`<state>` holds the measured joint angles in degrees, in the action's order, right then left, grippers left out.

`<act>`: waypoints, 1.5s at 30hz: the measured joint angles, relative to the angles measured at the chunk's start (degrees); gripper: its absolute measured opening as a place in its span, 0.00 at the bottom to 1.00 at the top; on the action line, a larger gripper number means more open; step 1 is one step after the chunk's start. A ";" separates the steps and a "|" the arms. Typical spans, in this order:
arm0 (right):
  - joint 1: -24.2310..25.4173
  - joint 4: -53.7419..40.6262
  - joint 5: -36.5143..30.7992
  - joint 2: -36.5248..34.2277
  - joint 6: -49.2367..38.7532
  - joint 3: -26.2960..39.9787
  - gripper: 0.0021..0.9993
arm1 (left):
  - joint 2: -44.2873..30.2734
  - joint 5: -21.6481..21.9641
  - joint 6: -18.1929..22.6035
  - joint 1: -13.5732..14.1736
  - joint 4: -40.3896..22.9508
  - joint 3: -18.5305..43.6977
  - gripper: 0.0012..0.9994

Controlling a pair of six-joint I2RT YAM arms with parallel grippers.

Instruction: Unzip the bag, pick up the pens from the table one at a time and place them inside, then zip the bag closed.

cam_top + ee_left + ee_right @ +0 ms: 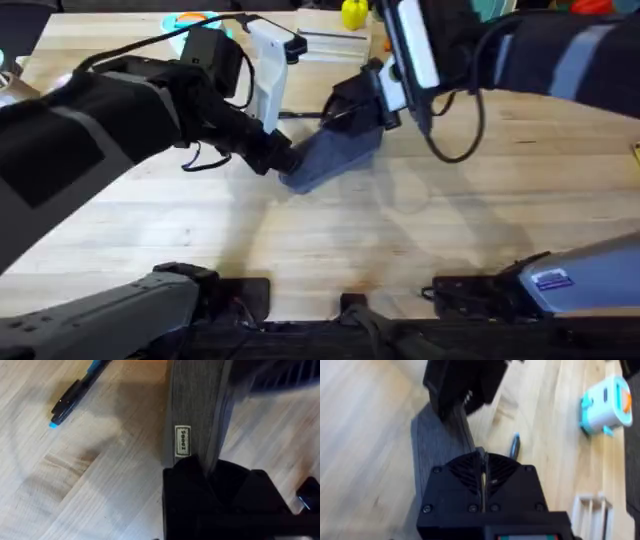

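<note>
The blue-grey bag (335,155) lies mid-table, tilted, with both grippers on it. My left gripper (278,158) is shut on its near-left end; in the left wrist view the bag (195,410) with its small label runs away from that gripper (202,467). My right gripper (362,112) is shut on the bag's far edge, partway along, and its wrist view has the fingers (482,467) pinched together on the bag's (432,445) upper edge. A slim black pen (300,115) lies just behind the bag. Its blue tip marks the pen (75,395) (514,446) in both wrist views.
A yellow toy (353,12) and an orange and teal item (190,20) sit at the table's far edge. A white and light-blue toy (605,402) and a white rack (590,510) lie beyond the bag. Bare wood (400,240) stretches in front of the bag.
</note>
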<state>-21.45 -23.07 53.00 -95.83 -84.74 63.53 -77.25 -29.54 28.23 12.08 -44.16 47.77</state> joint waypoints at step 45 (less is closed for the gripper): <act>9.59 2.15 7.97 -3.75 12.99 0.07 1.00 | 0.02 0.81 0.10 -0.42 -0.52 0.00 0.06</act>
<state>-11.86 -20.92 60.97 -99.58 -71.76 63.59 -77.23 -28.73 28.32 11.66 -44.69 47.77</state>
